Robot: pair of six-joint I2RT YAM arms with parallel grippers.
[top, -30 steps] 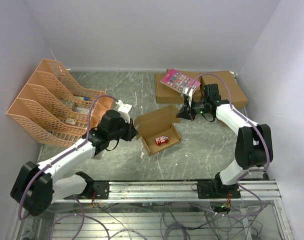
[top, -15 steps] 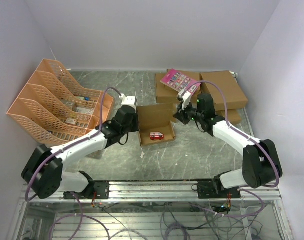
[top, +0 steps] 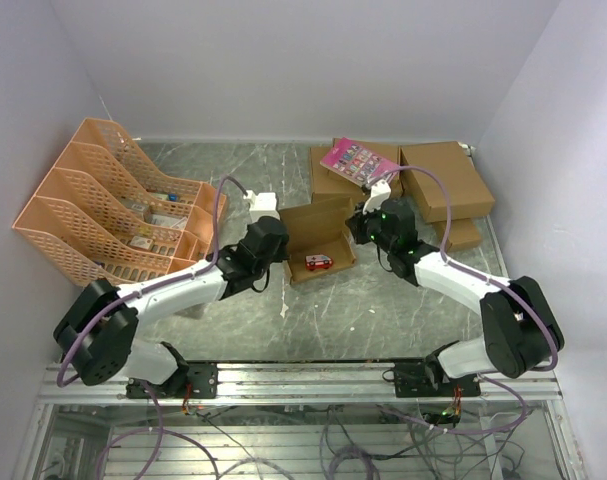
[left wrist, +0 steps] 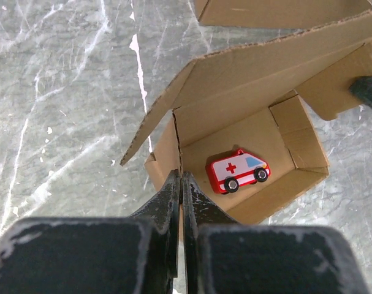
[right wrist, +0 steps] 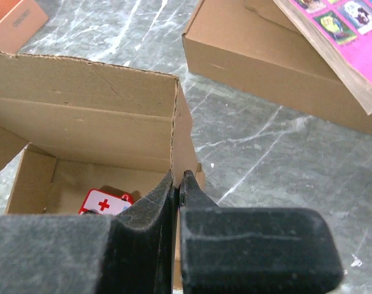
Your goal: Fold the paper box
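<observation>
The paper box (top: 318, 228) is a brown die-cut mailer standing open mid-table, its lid flap raised at the back. A red and white toy ambulance (top: 319, 262) lies inside it. My left gripper (top: 282, 262) is shut on the box's left side wall; the left wrist view shows its tips (left wrist: 181, 179) pinching the wall beside the ambulance (left wrist: 238, 171). My right gripper (top: 357, 230) is shut on the lid's right side flap; the right wrist view shows its tips (right wrist: 178, 177) on that flap's edge, with the box (right wrist: 87, 116) and the ambulance (right wrist: 103, 201) to the left.
Orange file trays (top: 113, 205) stand at the left. Two larger brown boxes (top: 443, 178) lie behind the right gripper, one bearing a pink booklet (top: 357, 160). A small brown box (top: 464, 233) lies at the right. The nearer large box (right wrist: 265, 73) lies close to the right gripper.
The box has been carried back and turned square, and its lid stands more upright. The left gripper moved back and the right gripper barely moved, the left holding a side wall and the right the lid's side flap.
</observation>
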